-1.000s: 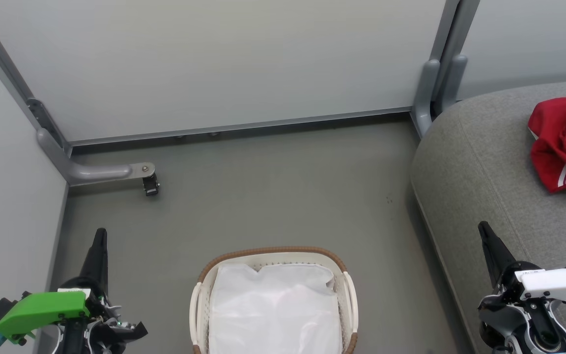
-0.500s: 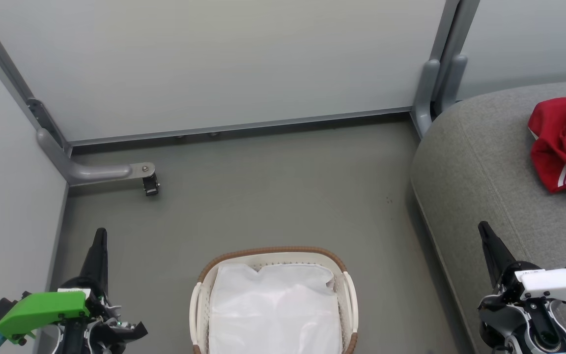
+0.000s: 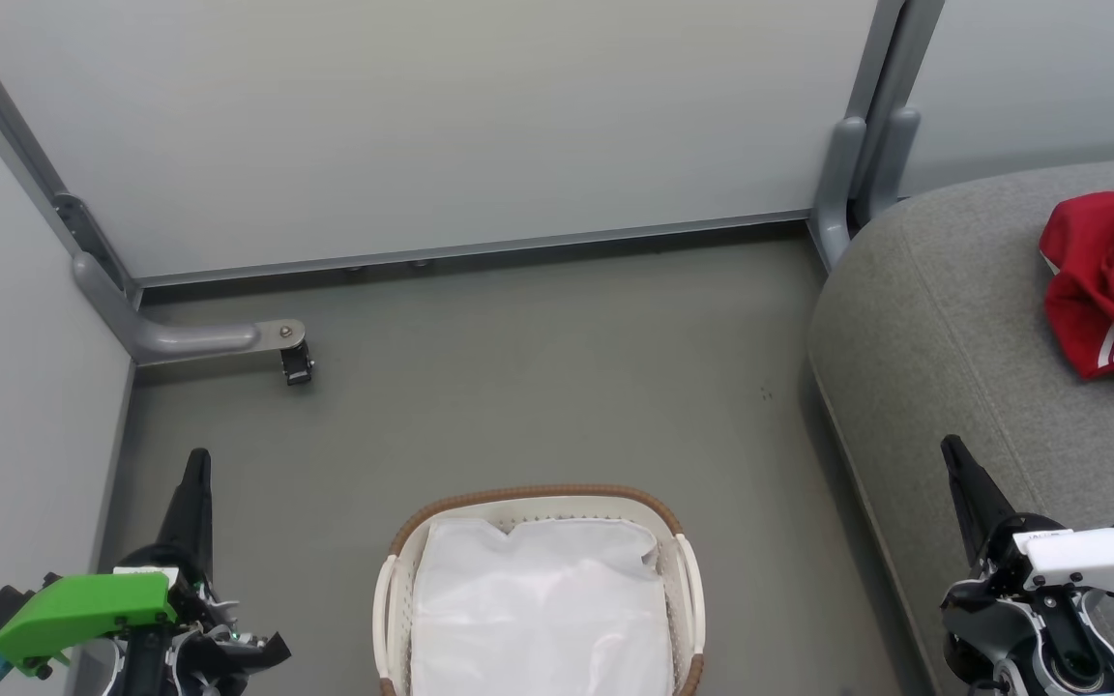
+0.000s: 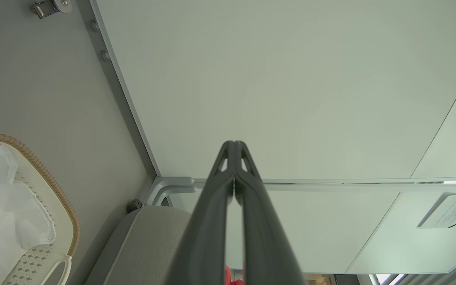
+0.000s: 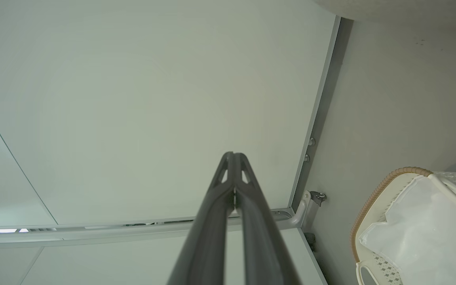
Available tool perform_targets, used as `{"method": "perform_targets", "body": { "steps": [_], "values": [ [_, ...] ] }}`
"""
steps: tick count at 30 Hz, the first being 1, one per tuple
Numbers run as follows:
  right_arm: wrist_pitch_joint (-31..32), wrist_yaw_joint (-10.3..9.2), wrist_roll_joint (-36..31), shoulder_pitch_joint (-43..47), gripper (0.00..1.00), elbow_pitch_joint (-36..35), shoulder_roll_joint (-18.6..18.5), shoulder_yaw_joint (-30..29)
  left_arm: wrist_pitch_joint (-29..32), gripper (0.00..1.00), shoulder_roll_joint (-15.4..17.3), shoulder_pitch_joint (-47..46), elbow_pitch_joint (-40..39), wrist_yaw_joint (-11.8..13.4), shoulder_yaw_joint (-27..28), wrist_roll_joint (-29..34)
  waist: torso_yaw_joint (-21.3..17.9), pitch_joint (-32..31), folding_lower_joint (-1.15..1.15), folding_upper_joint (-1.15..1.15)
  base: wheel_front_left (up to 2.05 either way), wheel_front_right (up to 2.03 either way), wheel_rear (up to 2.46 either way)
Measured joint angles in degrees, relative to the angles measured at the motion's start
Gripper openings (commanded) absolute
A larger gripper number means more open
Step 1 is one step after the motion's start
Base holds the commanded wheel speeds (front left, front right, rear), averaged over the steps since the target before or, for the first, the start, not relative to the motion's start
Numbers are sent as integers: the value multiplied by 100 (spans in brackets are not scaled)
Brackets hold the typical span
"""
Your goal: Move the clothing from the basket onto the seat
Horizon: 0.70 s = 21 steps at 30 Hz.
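1. Clothing point(image 3: 1113, 290): a crumpled red heap with a white stripe at its near-left edge. It lies on the seat point(image 3: 944, 319) at the far right of the head view, cut off by the frame edge. The heap is longer from far to near than across. Whether it is one garment or two cannot be told.

2. Seat: grey upholstery with a rounded corner turned towards the basket and a stitched seam following that edge. There is bare cushion between the heap and the right hand.

3. Basket point(image 3: 538, 495): stands on the floor point(image 3: 538, 387) at bottom centre, with its brown rim arching away from the robot and its near part out of frame. A white plastic sheet point(image 3: 538, 609) covers its inside. No red shows in it.

4. Floor: open grey strips on both sides of the basket and beyond it, up to the wall panels point(image 3: 422, 126). A grey bracket foot point(image 3: 296, 362) juts out at far left.

5. Left hand point(image 3: 197, 456): low at the left, well clear of the basket. Its fingers are pressed together at the tips and hold nothing.

6. Right hand point(image 3: 950, 445): low at the right, over the seat's near edge. Its fingers are likewise closed tip to tip and empty.
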Motion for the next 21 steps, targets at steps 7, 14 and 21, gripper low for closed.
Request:
{"method": "perform_targets", "body": {
  "steps": [7,14,21],
  "values": [
    [0,0,0,0,0,0,0,0,0,0,0,0,0,0,0,0,0,0,0,0,0,0,0],
    [0,0,0,0,0,0,0,0,0,0,0,0,0,0,0,0,0,0,0,0,0,0,0],
    [0,0,0,-1,0,0,0,0,0,0,0,0,0,0,0,0,0,0,0,0,0,0,0]
  ]
}}
